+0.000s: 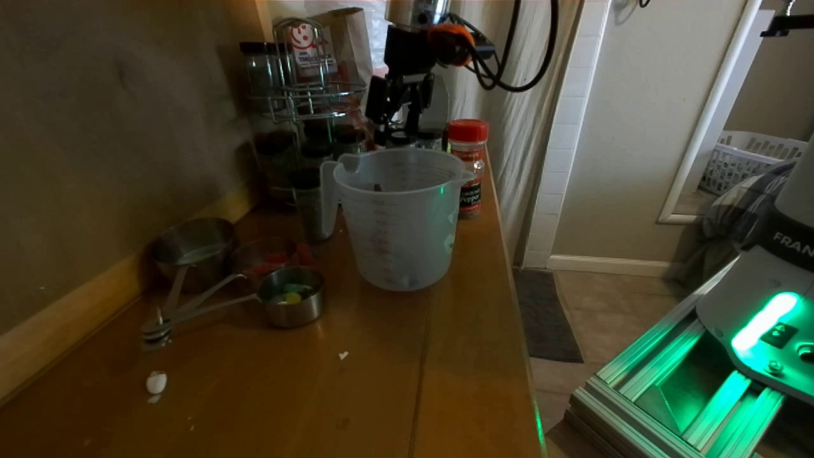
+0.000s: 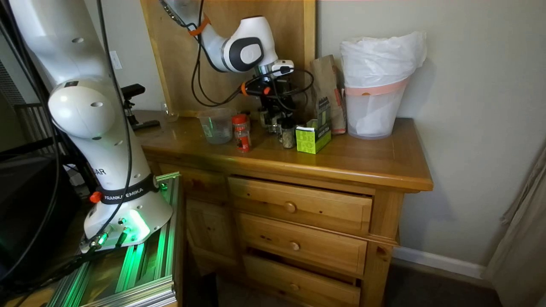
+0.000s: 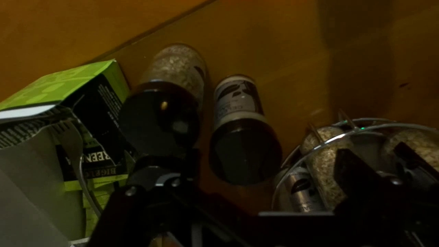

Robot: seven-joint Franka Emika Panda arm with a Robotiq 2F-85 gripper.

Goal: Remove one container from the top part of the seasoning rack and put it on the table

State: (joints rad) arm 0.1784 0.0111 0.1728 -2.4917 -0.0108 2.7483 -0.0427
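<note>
My gripper stands jaws apart, empty | container, likely the white-labelled seasoning bottle, upright on the wooden table beside the wire seasoning rack | placing looks done; next, I lift straight clear

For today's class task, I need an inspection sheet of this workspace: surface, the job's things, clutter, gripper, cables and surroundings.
Surface: brown wooden table; white bits on it.
Rack: tiered, wire, holding jars; a dark-lidded jar shows in its upper part.
Container: not certain; possibly the slim pale-labelled jar, standing outside the rack.
Clutter: measuring cup, scoops, pepper jar, green box with a fork inside, paper bag, lined bin.
Gripper: open, pointing down beside the rack; whether it straddles a jar is unclear.
Cables: looped near the gripper; contact with the rack: nothing seen.
Surroundings: floor mat, laundry basket.
</note>
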